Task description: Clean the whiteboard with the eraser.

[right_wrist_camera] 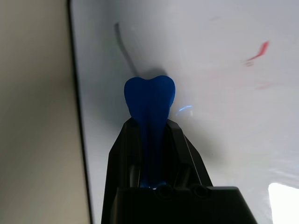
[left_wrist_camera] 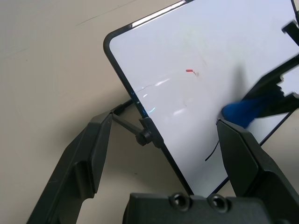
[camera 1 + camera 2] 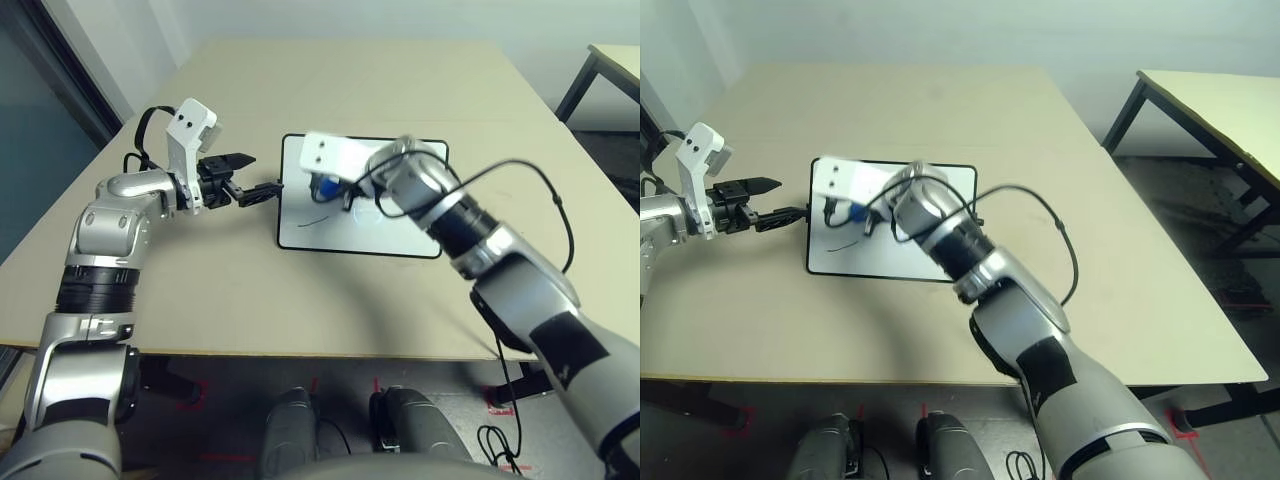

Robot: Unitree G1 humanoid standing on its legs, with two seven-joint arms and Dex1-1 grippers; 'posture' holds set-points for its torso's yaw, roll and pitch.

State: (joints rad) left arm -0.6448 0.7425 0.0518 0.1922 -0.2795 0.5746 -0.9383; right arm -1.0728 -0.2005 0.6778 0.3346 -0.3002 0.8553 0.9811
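The whiteboard stands propped up at a tilt on the tan table, black-framed, with a curved black pen line and a small red mark on it. My right gripper is shut on the blue eraser, whose tip presses on the board just above the black line, near the board's left edge. My left gripper stands open at that left edge, both fingers outside the board, one tip close to the frame and a small black side knob. From the head the eraser shows under the right wrist housing.
The tan table has free room all around the board. A second table stands to the right across a gap of floor. A black cable loops off my right forearm.
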